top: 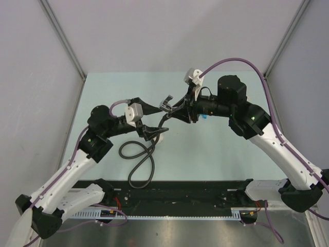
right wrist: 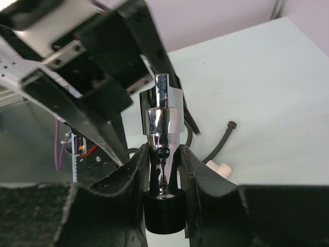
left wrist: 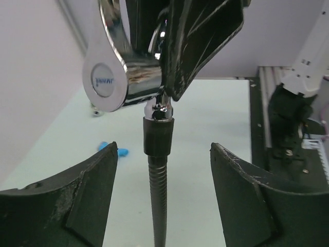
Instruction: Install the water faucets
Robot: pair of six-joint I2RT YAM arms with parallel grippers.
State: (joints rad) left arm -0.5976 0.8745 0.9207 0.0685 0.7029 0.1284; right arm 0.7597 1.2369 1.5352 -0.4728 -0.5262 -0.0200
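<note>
The right pincer grips the faucet tight. The left pincer is wide open, with the hose between its fingers, touching neither. A white elbow lies just past the right pincer.

White shells on the left arm and right arm, black joint housings. Purple cables trail along both. Black fingers, scuffed and chipped.
</note>
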